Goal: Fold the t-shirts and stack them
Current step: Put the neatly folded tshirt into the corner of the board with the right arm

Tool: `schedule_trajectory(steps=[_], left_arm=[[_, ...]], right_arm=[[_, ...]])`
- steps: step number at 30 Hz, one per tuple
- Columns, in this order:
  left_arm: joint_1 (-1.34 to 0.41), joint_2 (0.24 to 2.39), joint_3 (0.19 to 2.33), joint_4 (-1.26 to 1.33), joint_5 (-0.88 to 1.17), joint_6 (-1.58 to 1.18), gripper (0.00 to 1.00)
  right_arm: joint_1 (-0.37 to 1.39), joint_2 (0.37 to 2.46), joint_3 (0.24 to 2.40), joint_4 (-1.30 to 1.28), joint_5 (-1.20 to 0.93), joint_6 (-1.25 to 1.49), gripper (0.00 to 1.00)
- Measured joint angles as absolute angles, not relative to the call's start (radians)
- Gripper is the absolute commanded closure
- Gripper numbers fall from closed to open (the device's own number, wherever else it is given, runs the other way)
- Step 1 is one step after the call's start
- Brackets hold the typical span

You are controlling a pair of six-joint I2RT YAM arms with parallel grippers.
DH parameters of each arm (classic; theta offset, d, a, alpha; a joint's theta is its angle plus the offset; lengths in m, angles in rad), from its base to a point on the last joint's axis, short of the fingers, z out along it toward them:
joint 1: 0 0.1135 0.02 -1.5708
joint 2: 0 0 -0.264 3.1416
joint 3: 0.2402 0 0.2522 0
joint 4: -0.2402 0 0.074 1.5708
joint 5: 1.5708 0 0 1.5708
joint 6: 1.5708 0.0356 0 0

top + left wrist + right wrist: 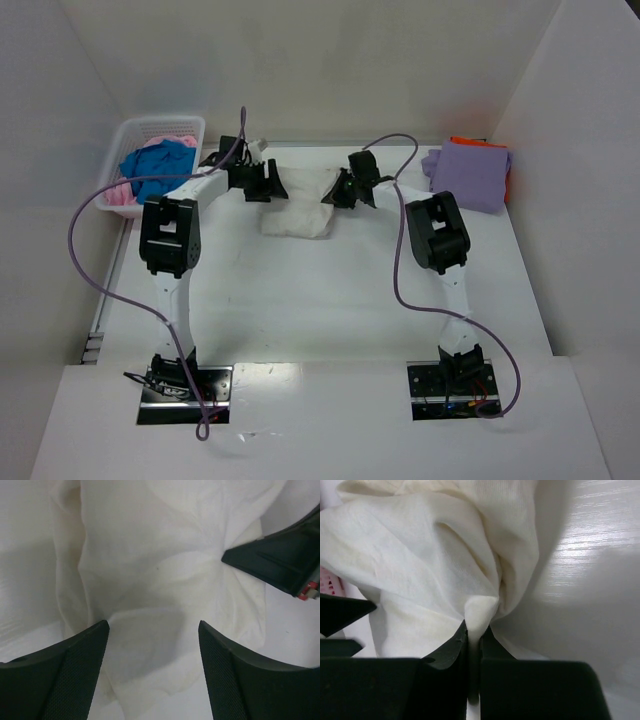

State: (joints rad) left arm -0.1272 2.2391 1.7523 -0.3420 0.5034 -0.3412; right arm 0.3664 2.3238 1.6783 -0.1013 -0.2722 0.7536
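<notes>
White walls (300, 60) box in the white desk (330, 300). At 12 o'clock from its middle lies the crumpled cream-white t-shirt (297, 215). The right end effector (474, 630) is clamped on a pinched fold of it. The left end effector (152, 625) stands wide over the cloth, perhaps just touching. At 10 o'clock a basket (128, 132) holds a blue t-shirt (155, 165) and a pink t-shirt (120, 195). At 2 o'clock a lavender t-shirt (470, 172) lies on an orange t-shirt (470, 141).

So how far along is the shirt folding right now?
Done: a lavender shirt lies folded on an orange shirt, far right. In hand: the right gripper pinches the cream shirt mid-table, the left gripper open over it. Left: the blue shirt and pink shirt sit in the basket.
</notes>
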Motion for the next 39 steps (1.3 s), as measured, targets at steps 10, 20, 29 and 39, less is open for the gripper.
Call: schedule_trajectory(steps=[10, 20, 29, 39], left_arm=[[-0.057, 1.937, 1.686, -0.336, 0.575, -0.340, 0.01], [-0.028, 1.770, 1.631, -0.292, 0.625, -0.340, 0.01], [-0.028, 1.782, 1.591, -0.317, 0.639, -0.339, 0.01], [-0.028, 1.784, 1.579, -0.318, 0.657, -0.339, 0.01]], right_arm=[[0.352, 2.311, 1.779, -0.250, -0.162, 0.667, 1.00], [0.237, 2.302, 1.946, -0.441, -0.053, 0.532, 1.00], [0.139, 2.293, 2.102, -0.614, -0.017, 0.387, 1.00], [-0.025, 2.289, 2.220, -0.716, -0.001, 0.265, 1.00]])
